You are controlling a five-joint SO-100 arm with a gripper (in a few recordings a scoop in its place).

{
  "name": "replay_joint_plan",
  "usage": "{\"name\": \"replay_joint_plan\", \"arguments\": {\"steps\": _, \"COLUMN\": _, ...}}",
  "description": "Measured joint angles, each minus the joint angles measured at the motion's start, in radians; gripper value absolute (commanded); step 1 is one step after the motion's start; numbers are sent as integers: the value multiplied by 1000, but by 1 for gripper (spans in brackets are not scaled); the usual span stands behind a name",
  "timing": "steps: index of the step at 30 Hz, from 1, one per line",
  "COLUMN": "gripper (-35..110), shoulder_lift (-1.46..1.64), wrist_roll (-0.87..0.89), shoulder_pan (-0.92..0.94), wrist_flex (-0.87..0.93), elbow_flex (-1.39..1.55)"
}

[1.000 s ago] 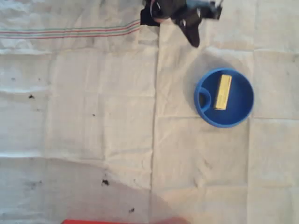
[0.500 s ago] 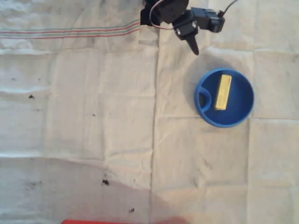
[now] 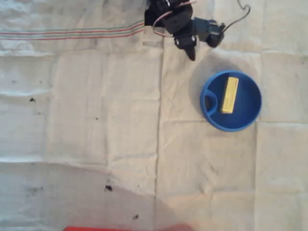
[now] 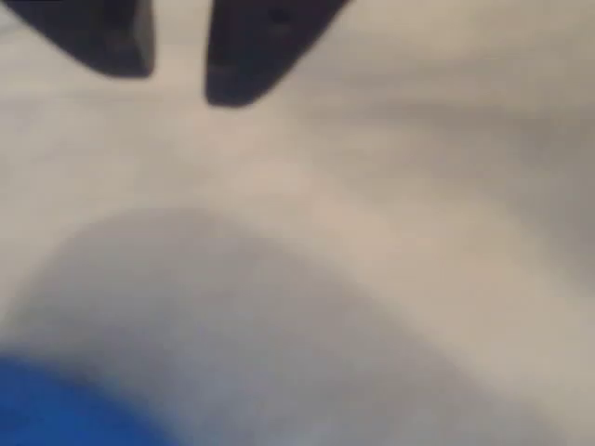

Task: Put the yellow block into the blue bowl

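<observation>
The pale-yellow block (image 3: 229,95) lies flat inside the blue bowl (image 3: 212,120), running lengthwise from top to bottom in the overhead view. My gripper (image 3: 191,55) hangs above the cloth, up and to the left of the bowl and apart from it. In the blurred wrist view the gripper (image 4: 178,70) shows two dark fingers (image 4: 265,42) with a narrow gap and bare cloth between them, so it is open and holds nothing. A strip of the blue bowl (image 4: 56,409) sits at the lower left of that view.
A creased white cloth (image 3: 96,120) covers the table, with coloured stripes (image 3: 72,33) at the upper left. A red edge (image 3: 96,228) runs along the bottom. Small dark specks dot the cloth on the left.
The gripper has moved down towards the cloth. The block and the bowl have stayed still.
</observation>
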Motion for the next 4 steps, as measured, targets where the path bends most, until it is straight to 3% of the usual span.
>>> {"name": "replay_joint_plan", "arguments": {"steps": 4, "gripper": 0, "shoulder_lift": 0, "wrist_roll": 0, "shoulder_pan": -5, "wrist_flex": -28, "elbow_flex": 78}}
